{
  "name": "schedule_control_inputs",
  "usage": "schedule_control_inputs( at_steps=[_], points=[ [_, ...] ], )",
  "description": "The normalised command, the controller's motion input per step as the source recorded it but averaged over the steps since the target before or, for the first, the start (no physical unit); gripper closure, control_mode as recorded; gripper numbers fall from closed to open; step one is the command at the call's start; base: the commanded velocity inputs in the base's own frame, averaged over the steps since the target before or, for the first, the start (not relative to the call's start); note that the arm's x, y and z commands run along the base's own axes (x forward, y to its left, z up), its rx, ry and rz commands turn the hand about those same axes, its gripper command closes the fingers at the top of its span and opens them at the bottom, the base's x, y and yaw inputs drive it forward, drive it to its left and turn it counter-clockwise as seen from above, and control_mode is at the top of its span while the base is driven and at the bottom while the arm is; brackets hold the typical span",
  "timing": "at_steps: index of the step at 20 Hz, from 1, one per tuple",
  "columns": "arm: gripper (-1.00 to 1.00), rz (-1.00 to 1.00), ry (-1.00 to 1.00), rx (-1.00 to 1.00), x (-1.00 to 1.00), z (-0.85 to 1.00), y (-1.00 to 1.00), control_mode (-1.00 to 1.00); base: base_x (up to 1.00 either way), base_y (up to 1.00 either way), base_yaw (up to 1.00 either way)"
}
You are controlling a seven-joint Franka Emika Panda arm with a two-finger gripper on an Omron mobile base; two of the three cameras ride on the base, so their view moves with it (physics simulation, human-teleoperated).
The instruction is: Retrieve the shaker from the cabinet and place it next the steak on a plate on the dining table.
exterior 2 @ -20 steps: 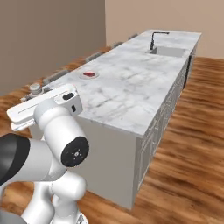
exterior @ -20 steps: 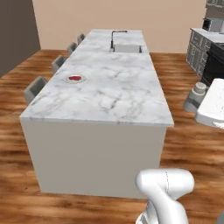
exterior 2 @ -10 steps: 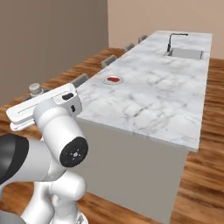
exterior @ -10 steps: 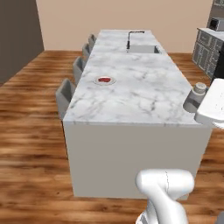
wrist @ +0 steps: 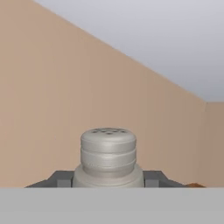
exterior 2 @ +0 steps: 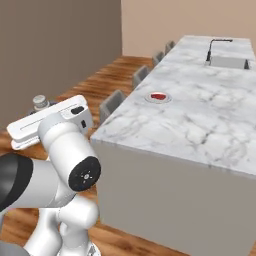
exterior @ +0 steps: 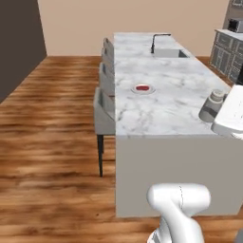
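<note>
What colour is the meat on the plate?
Bright red steak on a pale plate; clearest in the left base view.

Worktop (exterior: 166, 109) marble is bare around the plate (exterior: 143, 88) with the steak (exterior: 142, 88); open surface is seen on all sides of it. Faucet (exterior: 159, 41) and sink (exterior: 172, 53) stand together at the far end. Stools (exterior: 105, 111) line the left edge, blocking low approach there.

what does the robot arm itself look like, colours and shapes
The arm is glossy white with rounded, tube-like segments and a dark grey band at one joint. A round dark cap with small pale marks sits on the end of one segment. The hand is a flat white block with a small dark slot. In the hand view the fingers are small, dark grey and blocky. No cables show.
</note>
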Motion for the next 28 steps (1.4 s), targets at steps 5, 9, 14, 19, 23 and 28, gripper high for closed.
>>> schedule_control_inputs(
  at_steps=[5,9,14,19,23,28],
  points=[
    [1.00,0.00,0.00,0.00,0.00,0.00,0.00,1.00,0.75,1.00,-0.32],
    [1.00,0.00,0.00,0.00,0.00,0.00,0.00,1.00,0.91,1.00,-0.50],
    [1.00,0.00,0.00,0.00,0.00,0.00,0.00,1.00,0.85,1.00,-0.48],
    [1.00,0.00,0.00,0.00,0.00,0.00,0.00,1.00,0.81,1.00,-0.53],
    [1.00,0.00,0.00,0.00,0.00,0.00,0.00,1.00,0.28,0.45,-0.53],
    [1.00,0.00,0.00,0.00,0.00,0.00,0.00,1.00,0.70,0.26,-0.49]
  ],
)
